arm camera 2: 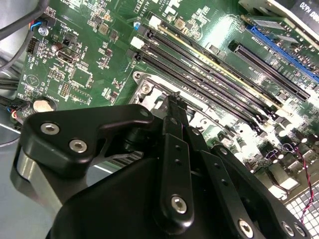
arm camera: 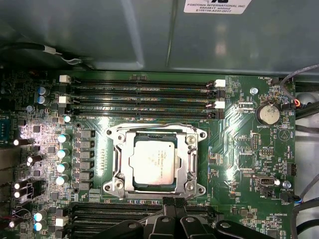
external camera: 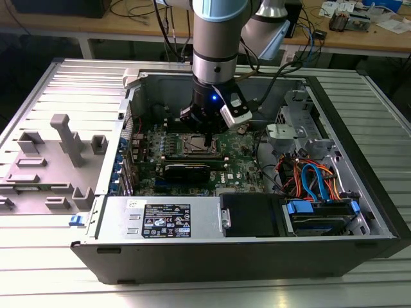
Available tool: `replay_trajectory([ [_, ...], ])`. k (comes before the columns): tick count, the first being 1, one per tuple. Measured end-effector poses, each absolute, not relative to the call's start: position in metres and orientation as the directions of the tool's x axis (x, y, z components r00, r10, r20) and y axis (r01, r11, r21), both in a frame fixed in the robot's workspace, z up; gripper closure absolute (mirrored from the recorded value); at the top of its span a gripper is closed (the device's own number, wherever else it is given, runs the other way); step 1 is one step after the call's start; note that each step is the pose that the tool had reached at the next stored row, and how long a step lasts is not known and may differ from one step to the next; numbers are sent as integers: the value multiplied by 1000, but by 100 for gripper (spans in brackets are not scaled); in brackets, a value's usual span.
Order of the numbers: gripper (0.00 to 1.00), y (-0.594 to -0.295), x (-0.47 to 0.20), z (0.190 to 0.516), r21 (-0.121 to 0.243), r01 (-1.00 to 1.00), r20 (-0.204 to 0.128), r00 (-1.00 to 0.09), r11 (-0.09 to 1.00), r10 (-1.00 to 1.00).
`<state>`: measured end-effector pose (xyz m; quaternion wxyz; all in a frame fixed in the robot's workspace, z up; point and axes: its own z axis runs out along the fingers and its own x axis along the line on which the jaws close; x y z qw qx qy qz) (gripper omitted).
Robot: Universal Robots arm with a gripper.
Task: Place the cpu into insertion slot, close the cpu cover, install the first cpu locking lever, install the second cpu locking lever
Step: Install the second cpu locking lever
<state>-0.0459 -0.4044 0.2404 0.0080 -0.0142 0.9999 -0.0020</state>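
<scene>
Currently the cpu [arm camera: 153, 163] lies seated in the insertion slot [arm camera: 115, 164] of the green motherboard [arm camera: 239, 154], silver top facing up, and the cpu cover [arm camera: 190, 162] appears to lie flat around it, framing the chip through its window. Whether either locking lever is latched cannot be told.

In the exterior view, left to right: a grey plastic fixture tray [external camera: 48, 163] rests on the slatted desk [external camera: 38, 276] at the exterior view's left; the open computer case [external camera: 359, 167] follows, with the motherboard at its floor; the gripper [external camera: 204, 122] hangs over the board at the socket's near edge; the drive bay with blue and orange cables [external camera: 314, 179] fills the exterior view's right.

In the first wrist view the fingers [arm camera: 172, 203] look pressed together with nothing between them, their tips at the socket edge nearest the lower memory slots [arm camera: 99, 211].

Judged from this pose, the step in hand is work at the cover or a lever on that edge. To do it well, contact should stay on the metal frame or lever and off the chip top, with pressure kept even so the cover sits square.

Obstructions: memory slots [arm camera: 139, 97] flank the socket on two sides, a row of capacitors [arm camera: 62, 159] stands beside it, and a coin battery [arm camera: 269, 113] sits well apart.
</scene>
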Motion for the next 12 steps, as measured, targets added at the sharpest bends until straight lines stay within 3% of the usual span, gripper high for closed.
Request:
replay_trajectory([
  [6, 89, -409, -46, 240, -3, -28, -11, -1000, 1000, -28],
  [12, 89, -422, -47, 240, 46, -28, -1, -1000, 999, -28],
])
